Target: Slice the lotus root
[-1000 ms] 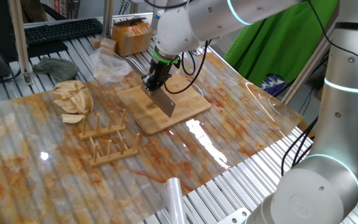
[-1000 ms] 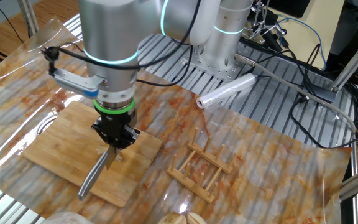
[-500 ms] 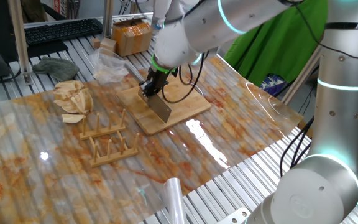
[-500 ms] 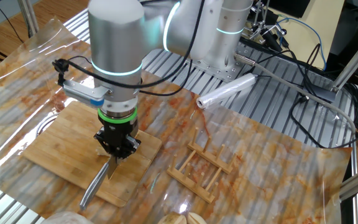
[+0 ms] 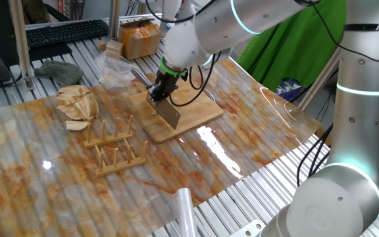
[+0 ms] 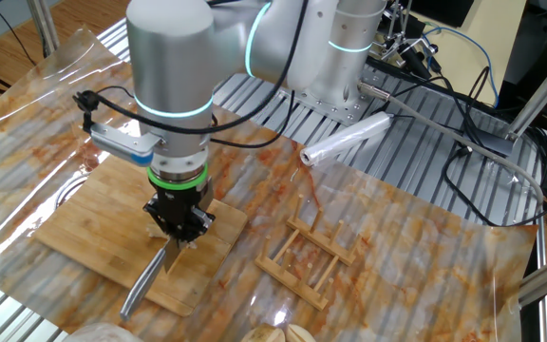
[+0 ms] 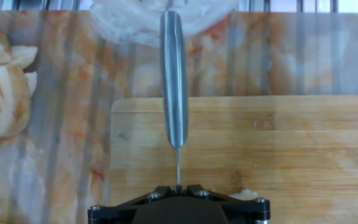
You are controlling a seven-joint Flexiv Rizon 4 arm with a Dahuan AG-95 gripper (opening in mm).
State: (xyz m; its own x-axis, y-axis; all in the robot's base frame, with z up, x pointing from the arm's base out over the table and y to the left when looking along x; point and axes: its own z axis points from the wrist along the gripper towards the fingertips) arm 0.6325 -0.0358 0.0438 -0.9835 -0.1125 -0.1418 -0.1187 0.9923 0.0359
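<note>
A robot arm [image 6: 174, 66] is leaning over the cutting board [image 6: 84, 233], its gripper [image 6: 178, 228] pointing straight down and pinching the back of a cleaver [image 5: 168, 110] — fingers pressed together on the steel. The blade is standing edge-down on or just above the wood. The lotus root [image 7: 246, 195], a small pale chunk, is lying on the board just beside the blade, at the gripper's end. This appears to be the cutting step itself — next, the cleaver needs lifting back up.
</note>
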